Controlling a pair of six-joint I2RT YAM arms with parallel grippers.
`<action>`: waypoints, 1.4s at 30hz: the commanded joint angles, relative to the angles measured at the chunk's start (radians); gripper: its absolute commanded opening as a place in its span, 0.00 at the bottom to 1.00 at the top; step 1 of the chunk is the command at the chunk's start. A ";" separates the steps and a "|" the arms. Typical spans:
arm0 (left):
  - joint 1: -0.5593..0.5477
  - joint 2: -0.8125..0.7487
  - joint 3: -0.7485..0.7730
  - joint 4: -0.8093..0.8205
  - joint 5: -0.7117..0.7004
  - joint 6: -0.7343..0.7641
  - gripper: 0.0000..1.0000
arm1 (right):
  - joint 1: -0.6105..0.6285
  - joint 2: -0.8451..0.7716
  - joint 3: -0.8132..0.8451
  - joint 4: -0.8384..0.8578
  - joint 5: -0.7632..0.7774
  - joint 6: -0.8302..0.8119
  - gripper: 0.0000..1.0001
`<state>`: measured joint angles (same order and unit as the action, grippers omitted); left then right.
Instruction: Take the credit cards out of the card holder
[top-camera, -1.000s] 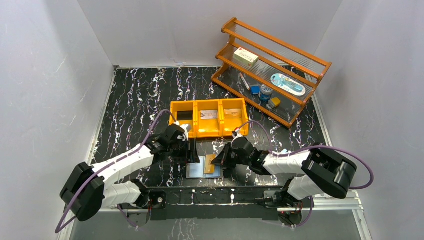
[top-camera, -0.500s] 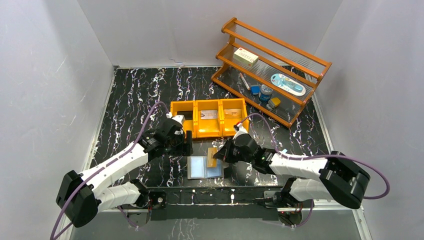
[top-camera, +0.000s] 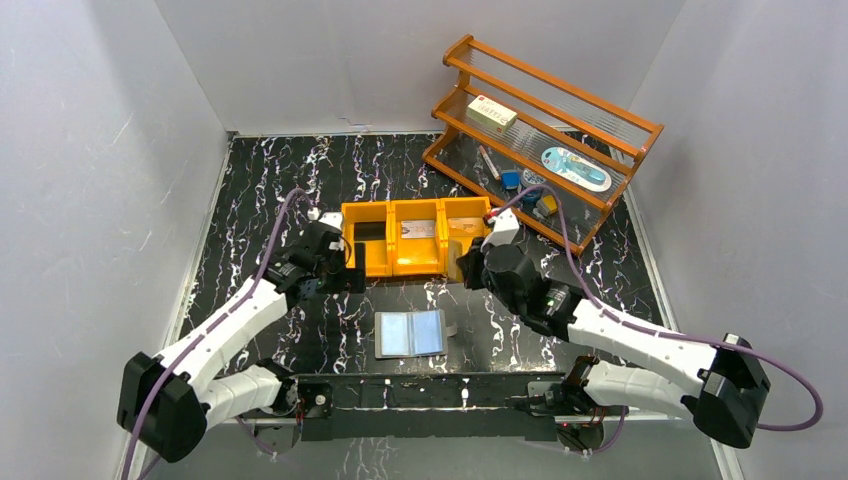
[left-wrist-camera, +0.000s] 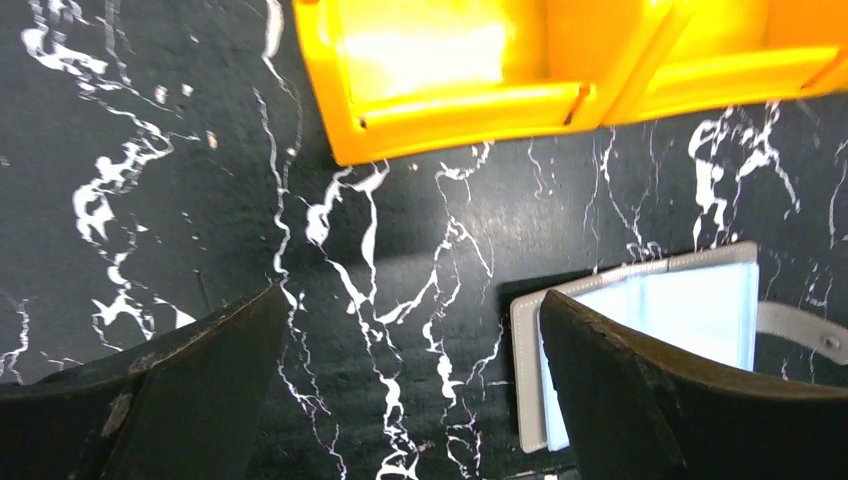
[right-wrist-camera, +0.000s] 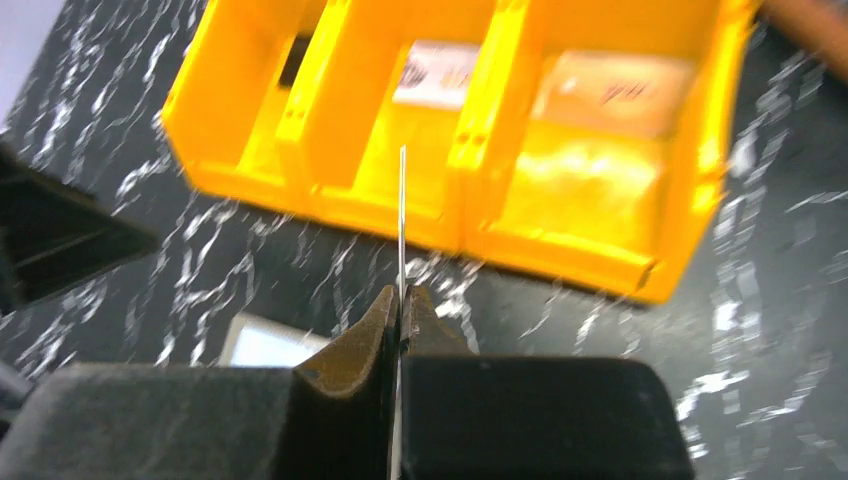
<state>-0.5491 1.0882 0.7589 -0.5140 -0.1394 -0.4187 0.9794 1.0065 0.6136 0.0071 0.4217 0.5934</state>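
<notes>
The card holder lies open and flat near the front edge, its pale blue-grey lining up; it also shows in the left wrist view. My right gripper is shut on a thin credit card, seen edge-on in the right wrist view, held upright in front of the orange bin. The bin holds a dark card, a silvery card and a tan-orange card. My left gripper is open and empty, above the table left of the holder.
A wooden rack stands at the back right with a cream box, a pen and small items. The holder's strap with a snap sticks out on its right side. White walls close in on three sides.
My right gripper has pulled a tan-orange card out of the holder and carried it back to the bin's front. My left gripper has drawn away from the holder, back and left.
</notes>
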 joint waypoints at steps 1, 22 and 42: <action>0.030 -0.087 -0.010 0.023 -0.015 0.010 0.98 | -0.043 -0.003 0.126 -0.064 0.202 -0.273 0.00; 0.031 -0.188 -0.020 0.008 -0.173 0.008 0.98 | -0.322 0.228 0.313 0.007 -0.166 -0.758 0.00; 0.031 -0.168 -0.017 0.002 -0.171 0.026 0.98 | -0.340 0.570 0.452 -0.038 -0.235 -1.302 0.00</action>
<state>-0.5205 0.9184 0.7429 -0.5022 -0.2989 -0.4034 0.6525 1.5311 1.0084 -0.1009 0.2104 -0.5663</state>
